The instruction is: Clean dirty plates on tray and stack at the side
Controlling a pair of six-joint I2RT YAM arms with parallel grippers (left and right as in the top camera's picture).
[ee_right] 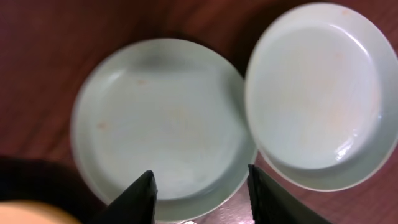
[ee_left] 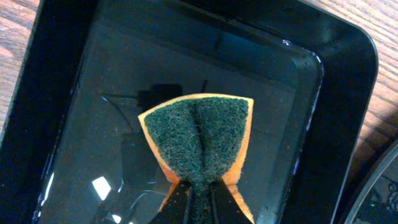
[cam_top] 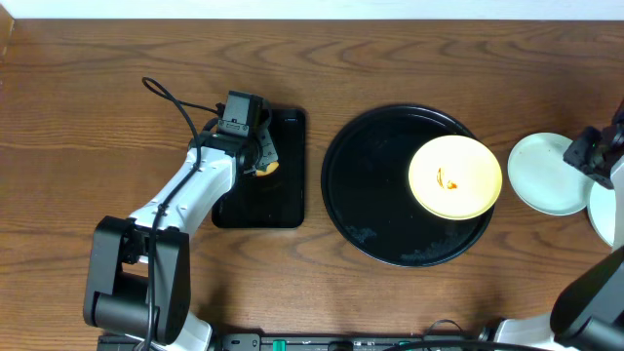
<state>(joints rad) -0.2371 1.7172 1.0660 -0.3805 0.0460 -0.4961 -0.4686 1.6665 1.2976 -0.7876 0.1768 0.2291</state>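
Observation:
A pale yellow plate with an orange sauce smear sits at the right side of the round black tray. Two light blue plates lie on the table right of the tray: one under my right gripper, the other at the frame edge. My right gripper is open and empty just above the first blue plate. My left gripper is shut on a sponge, orange with a green scrub face, held over the rectangular tray.
The small rectangular black tray holds shallow water. Bare wood table surrounds both trays. The left arm reaches in from the front left.

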